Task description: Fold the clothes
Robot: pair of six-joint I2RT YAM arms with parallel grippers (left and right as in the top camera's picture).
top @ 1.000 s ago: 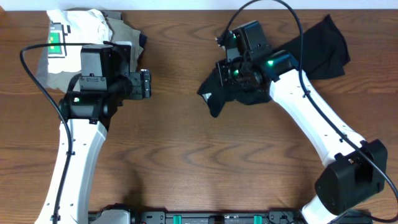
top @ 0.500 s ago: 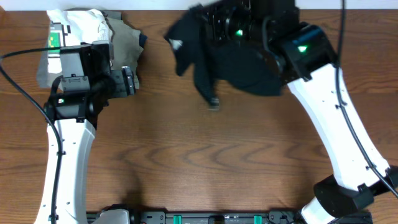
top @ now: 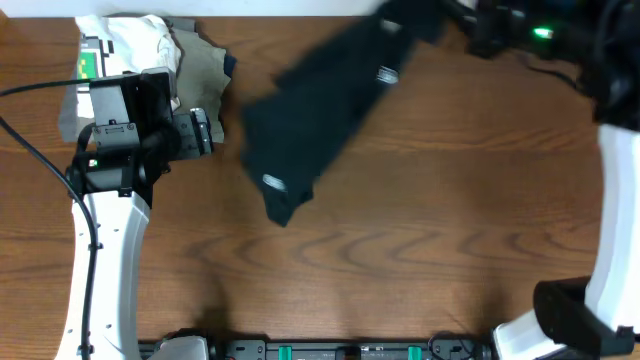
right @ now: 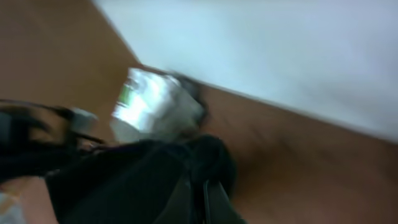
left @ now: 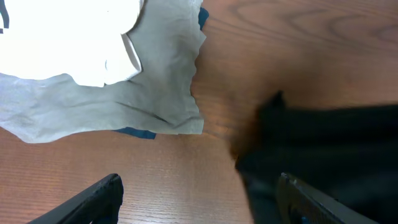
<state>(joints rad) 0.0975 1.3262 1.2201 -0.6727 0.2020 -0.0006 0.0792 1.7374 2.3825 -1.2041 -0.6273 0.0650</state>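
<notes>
The clothes, a black T-shirt (top: 320,110), hang stretched in a blurred diagonal from the back right down to the table's middle left, with small white marks showing on the fabric. My right gripper (top: 455,25) is raised at the far edge, shut on the shirt's upper end. The right wrist view shows its jaws (right: 199,196) pinched tight on the black fabric (right: 124,180). My left gripper (top: 205,130) stands open just left of the shirt's lower end. In the left wrist view its gripper (left: 199,202) holds nothing, and the shirt (left: 323,143) lies by the right finger (left: 311,199).
A pile of garments sits at the back left corner: a white one with a green tag (top: 120,45) on top of khaki-grey cloth (top: 200,60). The left wrist view shows the same khaki-grey cloth (left: 137,87) just ahead of the fingers. Bare wooden table (top: 400,260) fills the front.
The right arm has swung up and back to the right with the shirt, which now trails out diagonally. The left arm drew back to the left, then held still, staying open.
</notes>
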